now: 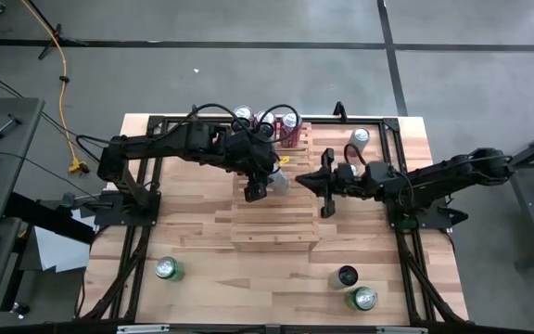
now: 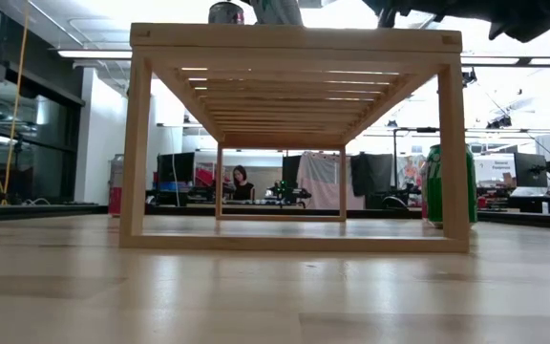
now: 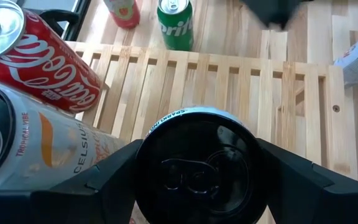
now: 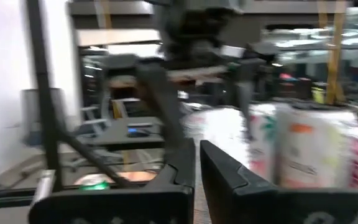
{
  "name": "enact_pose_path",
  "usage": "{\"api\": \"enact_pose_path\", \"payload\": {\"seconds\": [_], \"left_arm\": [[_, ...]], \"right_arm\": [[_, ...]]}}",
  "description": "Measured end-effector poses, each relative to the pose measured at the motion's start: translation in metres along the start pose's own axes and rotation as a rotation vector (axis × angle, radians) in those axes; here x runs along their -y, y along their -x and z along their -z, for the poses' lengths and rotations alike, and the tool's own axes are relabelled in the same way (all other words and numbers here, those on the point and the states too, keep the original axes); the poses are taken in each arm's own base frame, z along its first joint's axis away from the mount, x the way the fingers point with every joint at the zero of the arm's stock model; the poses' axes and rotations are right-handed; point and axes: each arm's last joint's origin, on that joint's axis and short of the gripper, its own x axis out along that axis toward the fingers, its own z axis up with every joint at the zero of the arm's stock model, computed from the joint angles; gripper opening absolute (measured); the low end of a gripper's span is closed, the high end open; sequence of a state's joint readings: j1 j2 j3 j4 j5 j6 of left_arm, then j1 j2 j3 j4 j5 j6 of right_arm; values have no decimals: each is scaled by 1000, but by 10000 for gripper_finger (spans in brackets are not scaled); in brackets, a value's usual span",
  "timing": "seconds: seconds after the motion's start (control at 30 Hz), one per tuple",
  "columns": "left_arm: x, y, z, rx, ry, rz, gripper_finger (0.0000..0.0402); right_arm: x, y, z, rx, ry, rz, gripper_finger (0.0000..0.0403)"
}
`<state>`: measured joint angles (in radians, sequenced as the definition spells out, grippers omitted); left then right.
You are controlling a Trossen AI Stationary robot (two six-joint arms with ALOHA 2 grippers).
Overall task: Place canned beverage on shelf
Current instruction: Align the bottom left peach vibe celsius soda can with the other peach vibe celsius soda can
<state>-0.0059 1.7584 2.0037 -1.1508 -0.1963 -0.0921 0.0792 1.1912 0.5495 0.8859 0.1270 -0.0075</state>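
Black-topped can (image 3: 194, 165) between left jaws (image 3: 194, 180), label mostly hidden.

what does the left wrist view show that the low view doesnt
Only the left wrist view shows the left gripper clamped on a black-topped can, with a red Coca-Cola can and a Celsius can beside it. Only the low view shows the shelf's legs and a person in the room behind. Both show the shelf's slats and a green Sprite can.
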Motion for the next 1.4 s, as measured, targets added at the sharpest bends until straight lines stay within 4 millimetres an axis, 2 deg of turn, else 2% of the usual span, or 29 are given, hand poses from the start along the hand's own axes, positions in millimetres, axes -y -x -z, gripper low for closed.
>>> {"api": "enact_pose_path", "payload": {"seconds": [0.2, 0.47, 0.7, 0.97, 1.1, 1.4], "left_arm": [[0, 0, 0, -2, 0, -2, 277], [0, 0, 0, -3, -15, -1, 281], [0, 0, 0, -3, -26, 0, 281], [3, 0, 0, -3, -94, 7, 281], [3, 0, 0, -3, -96, 7, 281], [3, -1, 1, -4, -97, -3, 281]], "right_arm": [[4, 0, 3, -32, 33, 128, 67], [-1, 1, 11, -118, 46, 113, 173], [-4, 3, 16, -171, 91, 94, 234], [-3, -2, 28, -231, 152, 144, 260], [-4, -22, 29, -267, 169, 155, 262], [-10, -72, 33, -482, 244, 214, 262]]}}
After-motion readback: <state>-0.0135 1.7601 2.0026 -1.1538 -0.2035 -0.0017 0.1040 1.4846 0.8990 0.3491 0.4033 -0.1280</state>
